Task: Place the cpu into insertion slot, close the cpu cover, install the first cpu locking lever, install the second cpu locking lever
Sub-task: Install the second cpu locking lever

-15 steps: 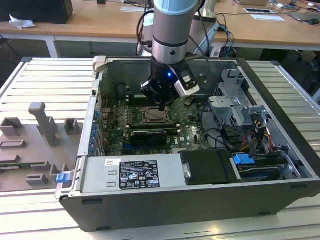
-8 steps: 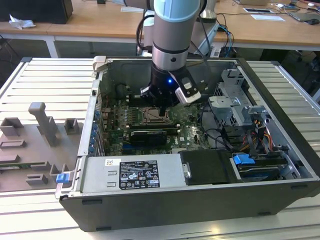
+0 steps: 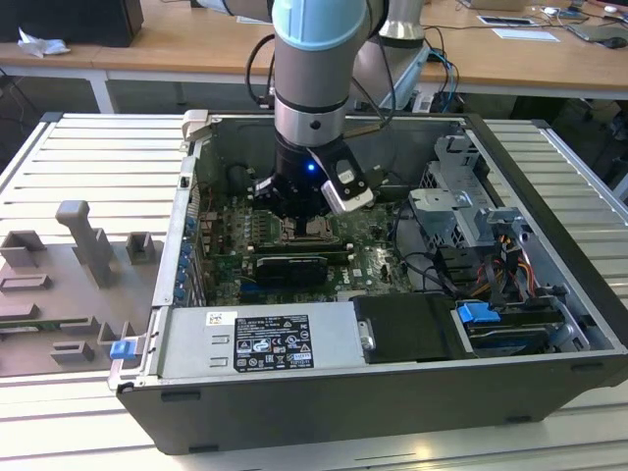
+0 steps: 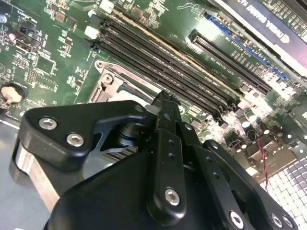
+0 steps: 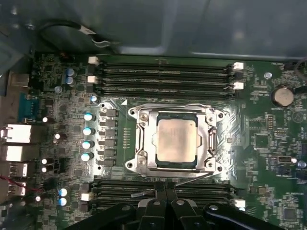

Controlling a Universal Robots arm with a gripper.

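Exterior view: 1 arm reaches down into 1 open computer case lying on a slatted metal table, and the gripper hangs low over the green circuit board, right above the socket, likely so it can work straight down on it. 1 long black graphics card sits just beside the gripper on the near side, and 1 grey fixture tray lies on the table at the exterior view's left. First wrist view: the cpu lies flat in the insertion slot, silvery top up, so that step looks done. The cpu cover seems to lie down around it, framing the chip through its window. 1 thin locking lever runs along the socket edge nearest the gripper; whether it is latched I cannot tell. I count 2 banks of memory slots, 1 on each side of the socket, 4 slots in the far bank. The gripper's black fingers sit together, closed on nothing visible, tip just off the socket edge. Second wrist view: the gripper body blocks most of the socket; 1 corner of the socket frame peeks out, with 4 memory slots beside it.
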